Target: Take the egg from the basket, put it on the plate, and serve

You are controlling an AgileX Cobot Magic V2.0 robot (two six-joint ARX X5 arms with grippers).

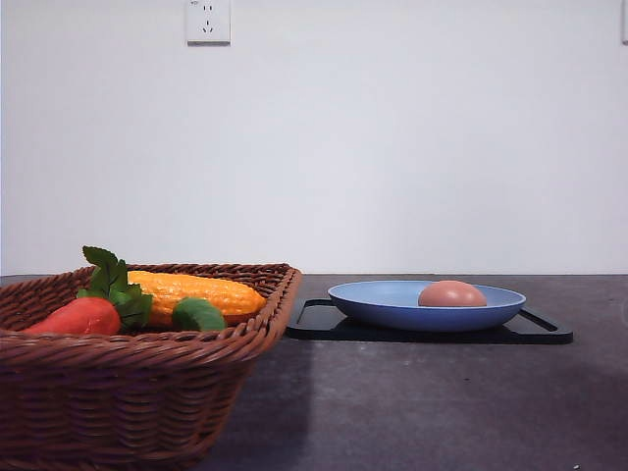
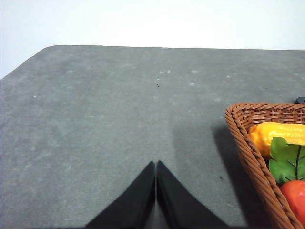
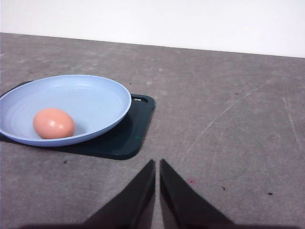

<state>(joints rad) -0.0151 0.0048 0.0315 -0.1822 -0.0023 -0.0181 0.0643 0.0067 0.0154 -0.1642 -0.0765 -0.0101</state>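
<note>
- Front view: the egg (image 1: 452, 293) lies in the light blue plate (image 1: 383, 304), right of the plate's centre; the plate sits on a flat black tray (image 1: 324, 324) on the dark grey table (image 1: 412, 402).
- The wicker basket (image 1: 128, 392) stands at the near left, just beside the tray, holding a carrot (image 1: 78, 316) with green leaves, a yellow corn cob (image 1: 196, 291) and a small green piece (image 1: 199, 314).
- A wall socket (image 1: 208, 20) shows above on the white wall.
- Right wrist view: the right gripper (image 3: 157, 164) hangs over bare table near the tray's corner, fingertips drawn together, holding nothing, apart from plate and egg.
- Left wrist view: the left gripper (image 2: 156, 166) hangs over bare table beside the basket's braided rim, fingertips together, empty and clear of the basket.
</note>
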